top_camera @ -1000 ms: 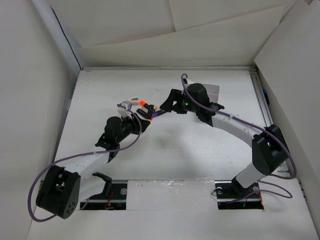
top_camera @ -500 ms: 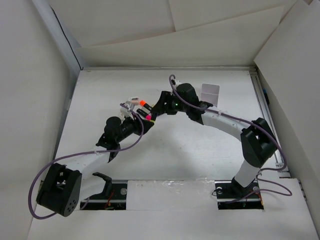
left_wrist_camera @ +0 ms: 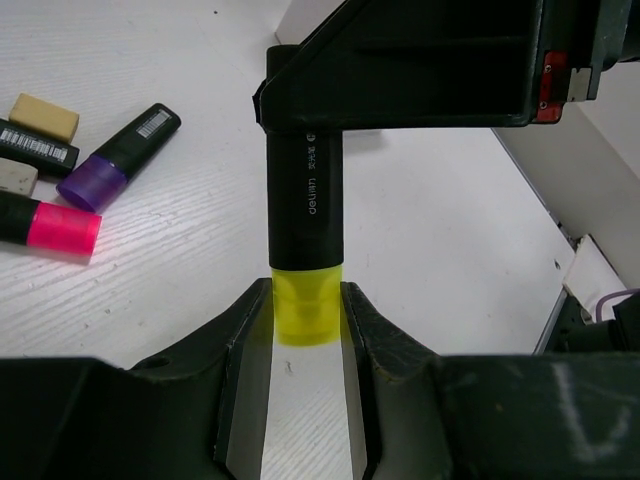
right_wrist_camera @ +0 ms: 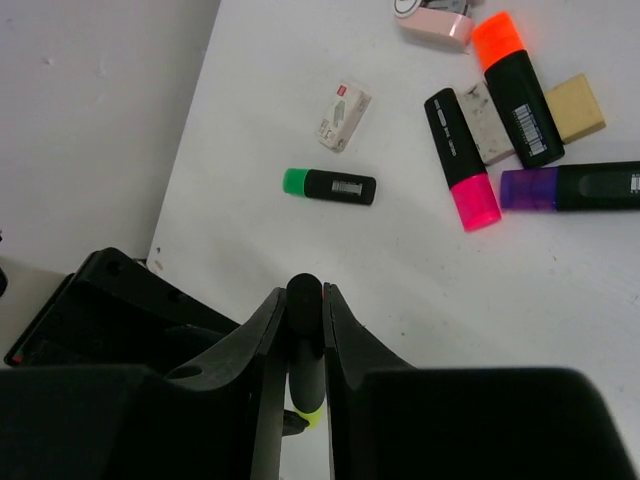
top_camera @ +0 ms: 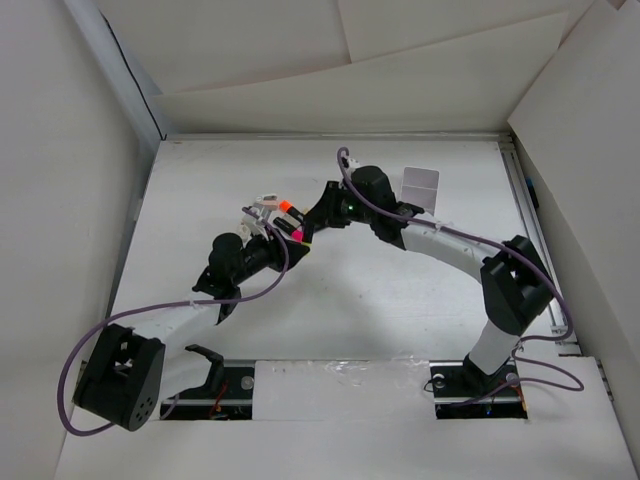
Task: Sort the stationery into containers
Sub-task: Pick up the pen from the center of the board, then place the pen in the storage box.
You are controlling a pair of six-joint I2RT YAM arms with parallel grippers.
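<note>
Handover above table (top_camera: pixel 400 290), centre of top view. L gripper (left_wrist_camera: pixel 305 303) is clenched on yellow marker (left_wrist_camera: pixel 305 210) at cap end. R gripper (right_wrist_camera: pixel 303 300) pinches its black barrel, prob. so R can carry it. Other markers (right_wrist_camera: pixel 463 165) lie unsorted, upper right of R wrist view.
</note>
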